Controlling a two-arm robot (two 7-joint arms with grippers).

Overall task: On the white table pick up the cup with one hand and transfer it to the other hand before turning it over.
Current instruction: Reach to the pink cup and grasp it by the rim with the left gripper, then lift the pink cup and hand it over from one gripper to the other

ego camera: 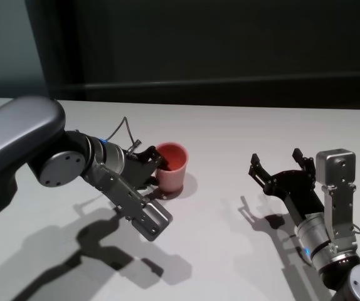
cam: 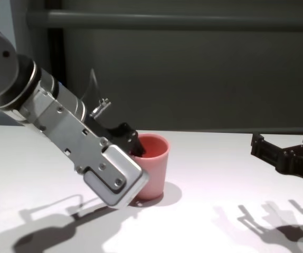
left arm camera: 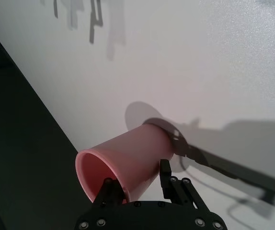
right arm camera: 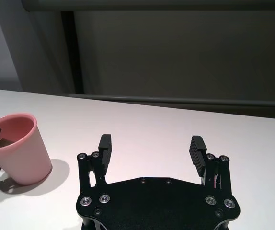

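One small salmon-pink plastic cup [ego camera: 171, 165], upright on the plain white counter [ego camera: 230, 144], left of centre. Left black-fingered tool [left arm camera: 138, 184] straddles the cup's near rim, one finger inside, one outside; whether it grips yet, I cannot tell. Right black-fingered tool [right arm camera: 151, 149] hovers well apart at right, fingers spread wide, nothing between them.

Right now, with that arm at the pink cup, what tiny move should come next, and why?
Probably finish closing the left gripper on the cup: one finger sits inside the rim, one outside, and the cup stands on the white table. The right gripper waits open, apart.
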